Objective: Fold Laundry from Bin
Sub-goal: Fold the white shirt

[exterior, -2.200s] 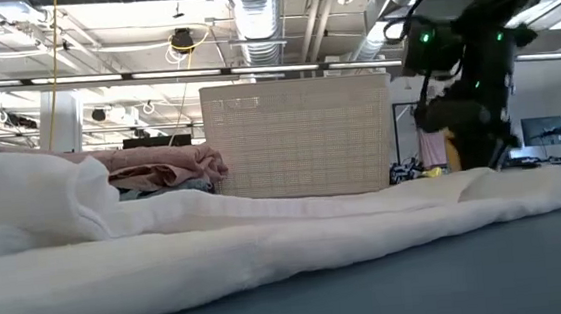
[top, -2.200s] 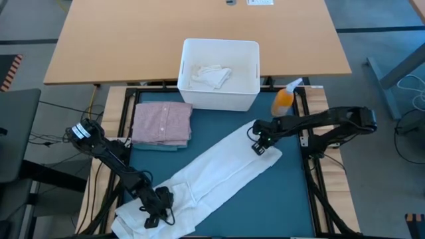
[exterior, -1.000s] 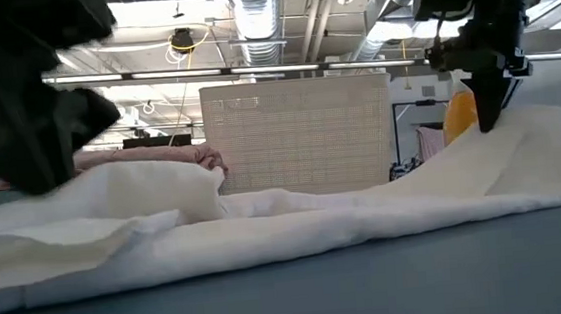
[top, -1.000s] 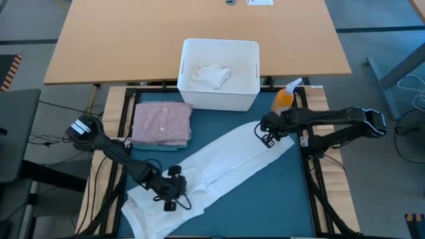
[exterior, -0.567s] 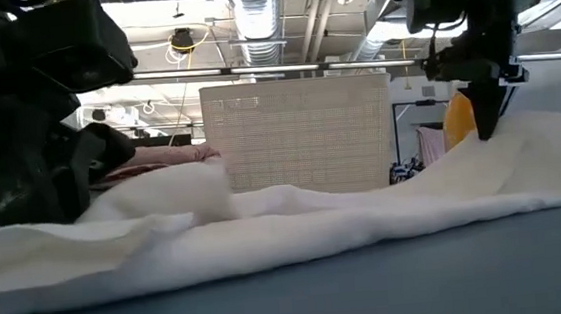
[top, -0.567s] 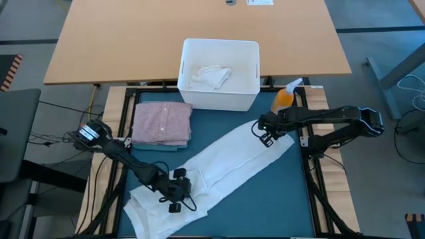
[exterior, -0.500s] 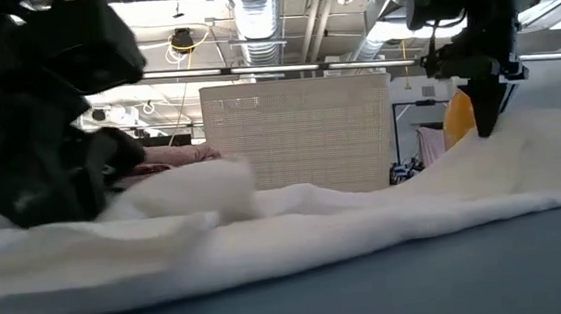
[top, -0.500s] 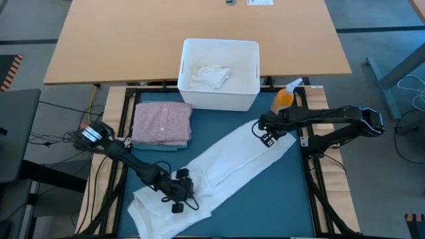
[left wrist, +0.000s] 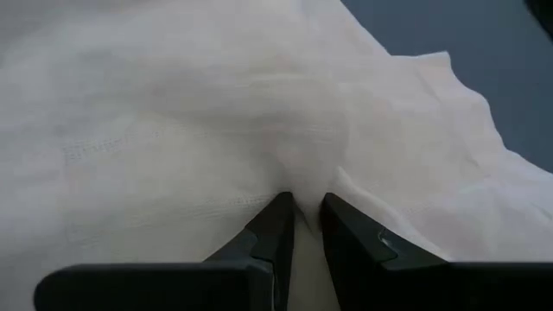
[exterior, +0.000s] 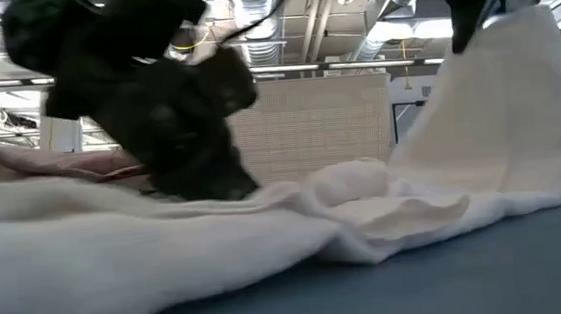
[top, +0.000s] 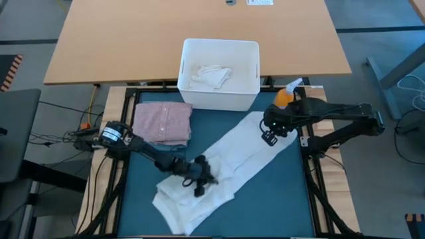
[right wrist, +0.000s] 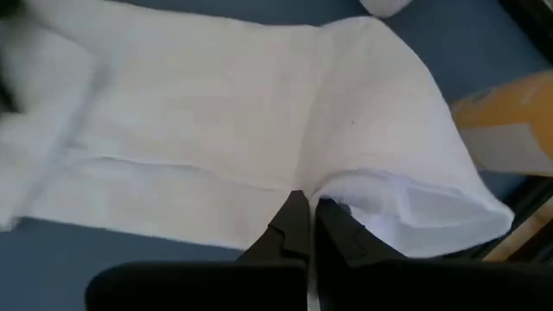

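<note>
My left tool pinches a fold of the long white cloth at mid-worktop; my right tool is clamped on its far end near the orange bottle, lifting it. The bin stands behind.

On view are one white bin, one long white cloth spread on one blue mat, one crumpled white cloth inside the bin, one folded pink shirt, one orange spray bottle and two dark arms.
</note>
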`<state>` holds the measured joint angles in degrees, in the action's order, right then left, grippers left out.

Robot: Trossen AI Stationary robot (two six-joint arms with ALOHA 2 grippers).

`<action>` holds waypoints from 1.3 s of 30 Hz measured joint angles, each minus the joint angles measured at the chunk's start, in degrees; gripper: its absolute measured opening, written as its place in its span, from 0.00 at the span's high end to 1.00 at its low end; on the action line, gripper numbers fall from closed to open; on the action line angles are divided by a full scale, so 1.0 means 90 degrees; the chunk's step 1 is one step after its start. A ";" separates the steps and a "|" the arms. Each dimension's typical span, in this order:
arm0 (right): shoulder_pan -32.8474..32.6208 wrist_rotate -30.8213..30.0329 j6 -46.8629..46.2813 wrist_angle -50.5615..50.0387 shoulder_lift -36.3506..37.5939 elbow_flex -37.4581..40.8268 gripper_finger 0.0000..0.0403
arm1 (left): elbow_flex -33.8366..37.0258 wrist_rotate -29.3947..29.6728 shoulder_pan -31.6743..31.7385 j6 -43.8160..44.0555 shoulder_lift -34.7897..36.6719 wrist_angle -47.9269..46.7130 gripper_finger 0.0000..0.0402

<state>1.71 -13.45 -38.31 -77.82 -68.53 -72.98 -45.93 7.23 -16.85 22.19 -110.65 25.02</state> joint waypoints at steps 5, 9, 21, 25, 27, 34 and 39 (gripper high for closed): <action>-0.0223 -0.0048 -0.0038 -0.0166 -0.0103 -0.0711 0.96 | -0.0516 -0.0414 0.0704 -0.0498 -0.0029 -0.0348 0.86; -0.0445 -0.0046 -0.0038 -0.0167 -0.0351 -0.1250 0.96 | -0.0943 -0.0599 0.1066 -0.0874 -0.0031 -0.0951 0.86; -0.0837 -0.0041 0.0316 -0.0146 -0.1908 -0.3318 0.96 | -0.1634 -0.1176 0.1047 -0.1670 0.2534 -0.5003 0.91; -0.1036 -0.0033 0.0539 -0.0045 -0.2702 -0.4092 0.96 | -0.1625 -0.0008 0.0458 -0.1243 0.4351 -0.6632 0.97; -0.1169 -0.0012 0.0664 0.0027 -0.3112 -0.4449 0.96 | -0.1614 0.0597 0.0041 -0.0873 0.5168 -0.7190 0.99; -0.1647 0.0137 0.0823 0.0338 -0.4547 -0.5901 0.96 | -0.1612 0.2274 -0.1431 -0.0222 0.7147 -0.7629 1.00; -0.1996 0.0202 0.0834 0.0796 -0.5533 -0.6907 0.96 | -0.1612 0.2577 -0.1932 -0.0242 0.7422 -0.7888 1.00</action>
<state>-16.26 -11.64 -30.81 -70.65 -118.33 -135.14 -60.45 30.42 -34.24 20.01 -43.86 -45.98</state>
